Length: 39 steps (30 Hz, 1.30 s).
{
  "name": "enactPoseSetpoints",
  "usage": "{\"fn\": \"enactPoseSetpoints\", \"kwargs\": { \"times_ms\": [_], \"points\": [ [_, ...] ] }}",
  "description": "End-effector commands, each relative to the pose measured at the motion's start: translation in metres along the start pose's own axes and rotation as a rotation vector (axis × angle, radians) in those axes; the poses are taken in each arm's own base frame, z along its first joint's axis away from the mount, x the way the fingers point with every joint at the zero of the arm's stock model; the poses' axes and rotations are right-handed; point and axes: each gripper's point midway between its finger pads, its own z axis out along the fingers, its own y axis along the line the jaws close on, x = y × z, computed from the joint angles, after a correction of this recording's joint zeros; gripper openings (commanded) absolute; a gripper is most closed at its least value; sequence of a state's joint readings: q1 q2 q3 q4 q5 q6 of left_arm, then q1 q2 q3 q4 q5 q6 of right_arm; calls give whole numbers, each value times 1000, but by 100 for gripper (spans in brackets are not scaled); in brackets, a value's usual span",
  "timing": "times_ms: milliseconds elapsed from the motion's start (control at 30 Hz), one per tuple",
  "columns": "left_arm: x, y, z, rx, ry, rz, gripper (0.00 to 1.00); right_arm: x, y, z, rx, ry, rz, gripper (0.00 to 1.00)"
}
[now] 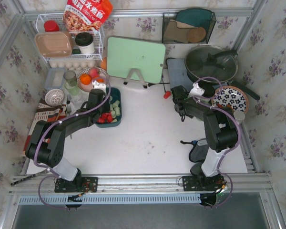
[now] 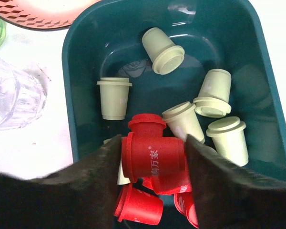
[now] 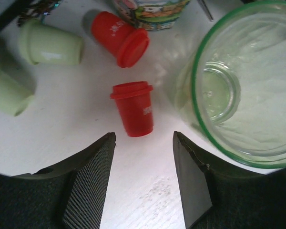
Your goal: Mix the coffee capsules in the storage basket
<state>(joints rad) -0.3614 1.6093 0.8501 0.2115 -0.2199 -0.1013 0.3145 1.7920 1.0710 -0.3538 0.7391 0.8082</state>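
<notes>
Currently: mixing step under way, left side active.

Table (image 3: 62, 133): white, bare beneath the right gripper (image 3: 144, 138).

Storage basket (image 2: 69, 95): dark teal tub, directly below the left gripper (image 2: 153, 143) and running away ahead of it.

Glass jar (image 3: 257, 119): green rim, just ahead and to the right of the right gripper.

Coffee capsules, in the basket: reds heaped close under the left fingers, pale green capsules (image 2: 169, 50) scattered ahead of them over the far floor. The colours look largely unmixed.

Left gripper: fingers pressed on both flanks of one red capsule (image 2: 155, 160), held sideways over the near end of the basket.

Right gripper: fingers apart, nothing between them. A loose red capsule (image 3: 133, 112) sits on the table just ahead of the fingertips, untouched. Further ahead lies another red, and to the left two pale green.

Judgement: the step in hand is moving a red into the green area. The next move calls for carrying it forward over the greens and releasing it low, so that it settles among them and does not bounce over the rim. The right side would need a short advance before closing on the loose red.
</notes>
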Motion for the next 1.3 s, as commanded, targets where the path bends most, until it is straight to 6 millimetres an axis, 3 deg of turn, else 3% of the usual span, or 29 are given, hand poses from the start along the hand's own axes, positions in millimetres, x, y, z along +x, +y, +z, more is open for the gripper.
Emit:
{"fn": "enactPoseSetpoints", "kwargs": {
  "times_ms": [0,167,467,533,600,867,933,1100,1267],
  "points": [
    [-14,-6,1,30,-47,-49,68,0,-18,9,103,-29,7,59],
    [-27,-7,-14,51,-106,-77,82,5,-11,22,65,15,-2,57],
    [-39,-8,-40,85,-132,-89,84,4,4,31,21,51,-44,57],
    [-34,-9,-40,91,-120,-88,85,3,7,30,3,59,-71,58],
    [-43,-9,-49,102,-151,-97,85,1,7,28,-4,62,-83,61],
    [-43,-16,-54,143,-158,-114,86,-6,15,36,-94,106,-84,61],
    [-41,-19,-53,155,-153,-112,86,-5,15,38,-110,122,-85,58],
    [-41,-25,-52,188,-165,-87,86,2,20,36,-151,148,-115,35],
    [-46,-40,-55,266,-218,-44,85,4,22,22,-223,163,-125,26]
  ]
}}
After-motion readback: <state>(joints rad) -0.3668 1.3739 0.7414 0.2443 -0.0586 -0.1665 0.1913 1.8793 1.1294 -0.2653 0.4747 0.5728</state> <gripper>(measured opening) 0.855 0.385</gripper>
